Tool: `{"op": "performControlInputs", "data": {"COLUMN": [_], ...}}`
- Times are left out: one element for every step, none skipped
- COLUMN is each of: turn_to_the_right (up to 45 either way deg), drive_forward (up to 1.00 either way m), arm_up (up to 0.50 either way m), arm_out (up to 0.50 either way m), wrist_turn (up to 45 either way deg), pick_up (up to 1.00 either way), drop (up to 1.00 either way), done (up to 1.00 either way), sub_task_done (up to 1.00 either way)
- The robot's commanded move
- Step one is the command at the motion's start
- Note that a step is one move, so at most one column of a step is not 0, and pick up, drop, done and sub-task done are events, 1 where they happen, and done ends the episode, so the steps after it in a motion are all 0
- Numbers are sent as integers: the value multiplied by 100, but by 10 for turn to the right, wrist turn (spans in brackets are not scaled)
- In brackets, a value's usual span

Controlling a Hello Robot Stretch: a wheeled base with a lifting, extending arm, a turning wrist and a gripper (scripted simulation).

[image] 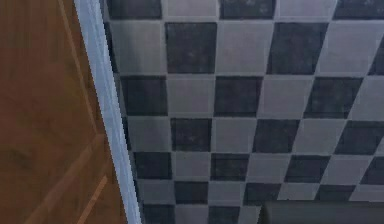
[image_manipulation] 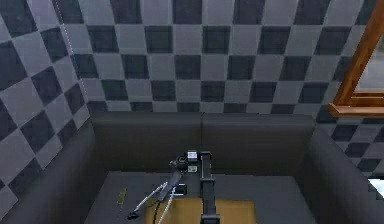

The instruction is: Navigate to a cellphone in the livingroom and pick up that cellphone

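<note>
Gripper (image_manipulation: 148,198) is stretched over the sofa (image_manipulation: 250,140) seat, its hold cannot be told, a small speck (image_manipulation: 121,197) nearby is perhaps the cellphone: drive judged done, pickup not yet.

In the forward view you have a door (image: 45,120) at the left, the door frame (image: 103,100) just right of it, and a wall (image: 250,90) beyond to the right. In the arm side view a sofa (image_manipulation: 150,140) stands against the back wall (image_manipulation: 200,50). The arm (image_manipulation: 208,195) reaches over the seat, with the jaws left of its tip. A wall frame (image_manipulation: 360,101) sits above the sofa's right end.
</note>
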Motion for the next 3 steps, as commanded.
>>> {"op": "performControlInputs", "data": {"turn_to_the_right": [0,0,0], "drive_forward": [0,0,0], "arm_up": [0,0,0], "arm_out": [0,0,0], "wrist_turn": [450,450,450], "pick_up": [0,0,0], "drop": [0,0,0], "done": [0,0,0], "sub_task_done": [0,0,0]}}
